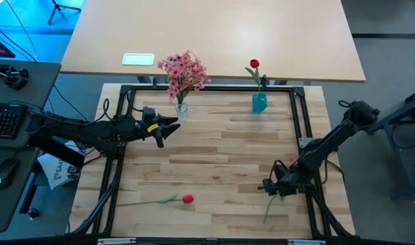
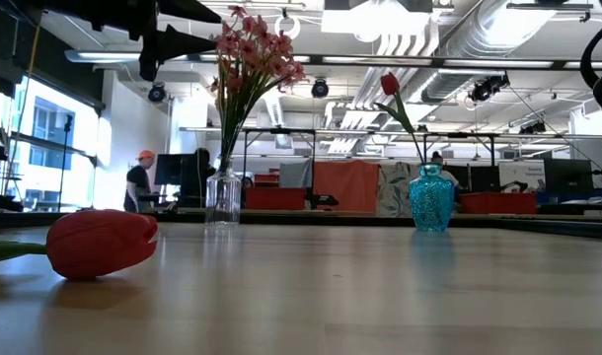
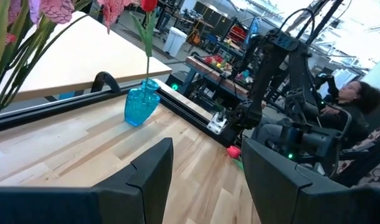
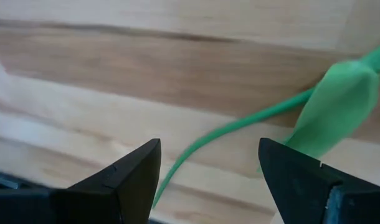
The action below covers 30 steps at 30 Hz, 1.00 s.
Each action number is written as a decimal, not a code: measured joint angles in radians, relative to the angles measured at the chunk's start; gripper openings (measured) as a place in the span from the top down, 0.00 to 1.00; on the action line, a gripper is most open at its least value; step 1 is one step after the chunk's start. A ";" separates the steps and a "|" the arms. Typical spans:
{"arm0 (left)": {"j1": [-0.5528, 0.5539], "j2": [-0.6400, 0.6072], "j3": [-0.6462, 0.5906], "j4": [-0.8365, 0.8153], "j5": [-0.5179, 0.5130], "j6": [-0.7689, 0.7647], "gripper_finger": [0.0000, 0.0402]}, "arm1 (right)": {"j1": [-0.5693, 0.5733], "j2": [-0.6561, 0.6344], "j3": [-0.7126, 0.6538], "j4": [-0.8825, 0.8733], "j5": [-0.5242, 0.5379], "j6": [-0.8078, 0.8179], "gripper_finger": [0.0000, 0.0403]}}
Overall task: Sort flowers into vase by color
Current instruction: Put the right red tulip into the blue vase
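Right now the right gripper (image 1: pixel 274 188) hovers, jaws open, over a green stem (image 4: pixel 209 140) at the desk's (image 1: pixel 221 170) near right; closing off-centre could flick that thin stem away. Left gripper (image 1: pixel 168 129) waits open.

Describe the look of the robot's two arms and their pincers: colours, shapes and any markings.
Both arms are dark, nearly black, built of slim jointed segments. The left pincer has a small yellow marking just behind its two fingers. The right pincer is all dark. Close up, the fingers are broad, flat, matte black wedges with angled edges.
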 joint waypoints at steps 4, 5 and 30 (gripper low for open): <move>0.016 0.000 0.000 0.001 0.005 0.000 0.55 | 0.000 0.027 0.000 -0.002 0.000 0.007 0.35; 0.019 0.000 0.000 0.001 0.005 -0.001 0.55 | 0.000 0.027 0.000 -0.004 -0.005 0.008 0.35; 0.035 0.000 0.000 0.000 0.033 -0.037 0.55 | -0.033 0.109 0.011 -0.188 -0.081 -0.009 0.95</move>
